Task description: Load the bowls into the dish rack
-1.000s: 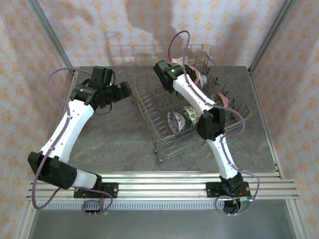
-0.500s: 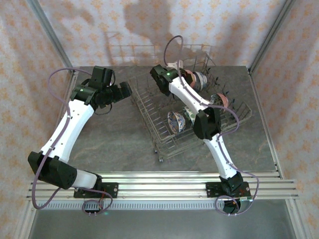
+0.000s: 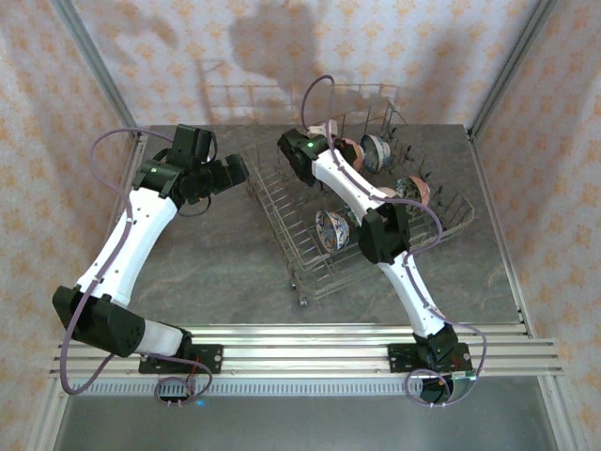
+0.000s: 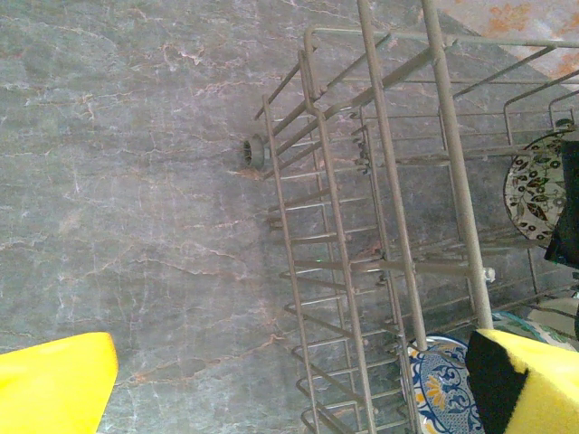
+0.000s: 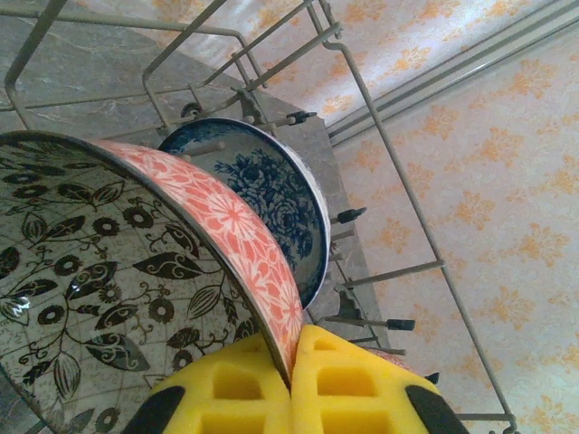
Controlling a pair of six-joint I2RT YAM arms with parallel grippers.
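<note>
The grey wire dish rack (image 3: 278, 209) stands at the middle right of the table. My right gripper (image 5: 291, 348) is shut on the rim of a pinkish-red bowl (image 5: 226, 217) with a cream, black-leaf inside, held on edge over the rack's far rows (image 3: 351, 148). Just behind it a blue floral bowl (image 5: 271, 190) stands among the tines (image 3: 376, 150). A blue-and-yellow bowl (image 3: 330, 228) and a reddish one (image 3: 416, 188) also stand in the rack. My left gripper (image 4: 289, 371) hangs open beside the rack's left side (image 3: 237, 169), with nothing between its fingers.
The grey marble tabletop (image 4: 127, 181) lies bare to the left of the rack. A small rack wheel (image 4: 256, 151) sticks out at its corner. Patterned walls and metal posts (image 3: 498, 66) close in the back and sides.
My right arm has shifted left with the pinkish-red bowl, uncovering the blue bowl behind it. The left arm has stayed put.
</note>
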